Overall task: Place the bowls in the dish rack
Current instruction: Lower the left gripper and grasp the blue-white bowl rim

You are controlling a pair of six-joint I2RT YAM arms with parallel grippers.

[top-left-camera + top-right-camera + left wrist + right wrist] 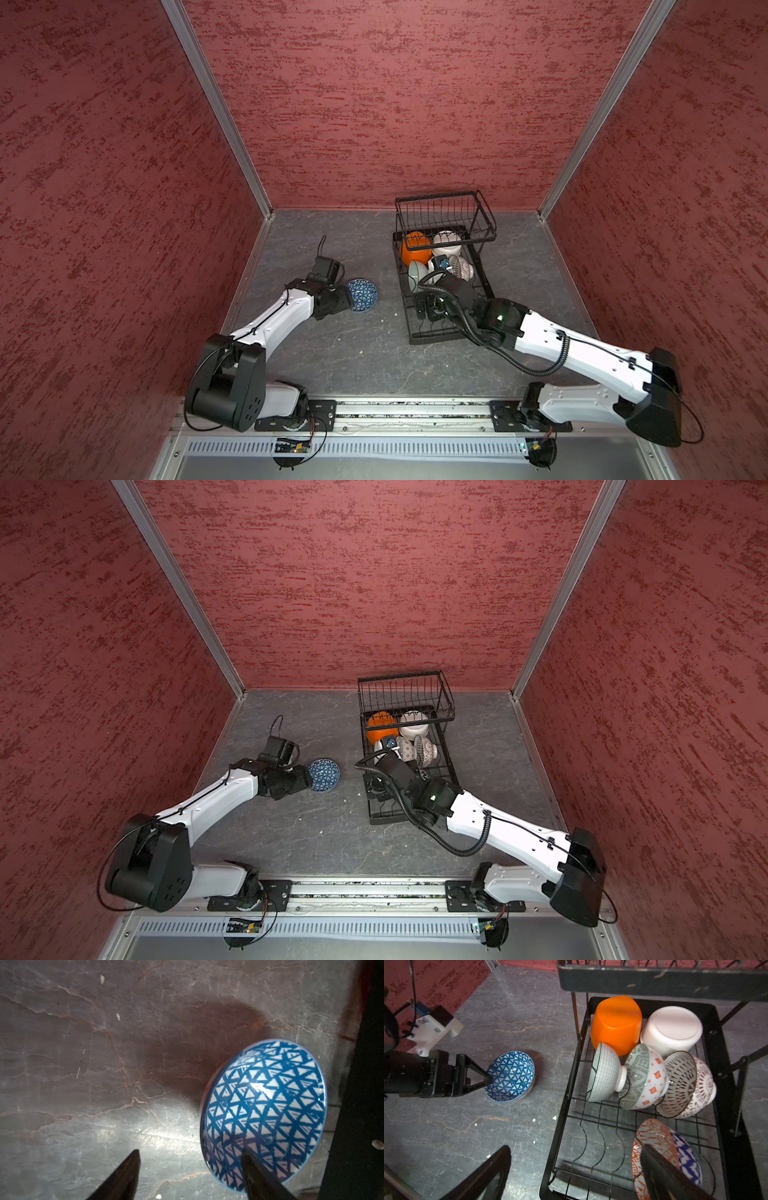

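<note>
Though the left gripper [190, 1149] straddles the rim of the blue bowl [264, 1109] beside the dish rack [654, 982], its jaws stand apart, clamping nothing. Likely rigid, slick, breakable: pinch that rim.

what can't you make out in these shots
- Red-orange bowl: lower part hidden by the right hand's finger, right wrist view.
- Rack: base partly covered by the right arm, both top views.
- Blue bowl: foot hidden behind its own wall, left wrist view.
- Left hand: fingertips too small to tell apart, both top views.
</note>
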